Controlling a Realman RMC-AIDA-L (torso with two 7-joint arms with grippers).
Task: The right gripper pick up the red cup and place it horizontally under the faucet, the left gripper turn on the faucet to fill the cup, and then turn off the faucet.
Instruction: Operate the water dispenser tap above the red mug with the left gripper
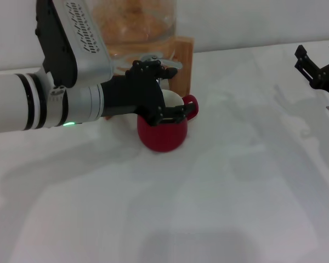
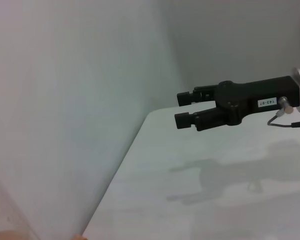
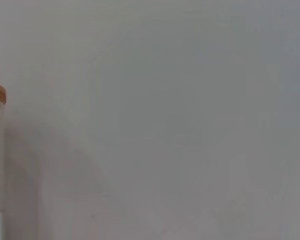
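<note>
White table [image 1: 236,208], pale wall [image 2: 65,100]

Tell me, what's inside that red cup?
The red cup shows only a sliver of white interior. The left tool hovers over its mouth and hides the rest, so any contents cannot be seen.

The cup [image 1: 163,137] is glossy dark red with a white inside. The left gripper [image 1: 163,92] is black, on a silver-grey arm [image 1: 38,107] with 3 black bands, a ribbed grey housing and 1 small green light. The right gripper [image 1: 319,67] is black too (it carries a small white label in the left wrist view). The faucet [image 1: 153,57] is shiny chrome, the jar [image 1: 132,24] amber-tinted, its stand [image 1: 184,64] light brown wood. The table [image 1: 236,181] is white.
</note>
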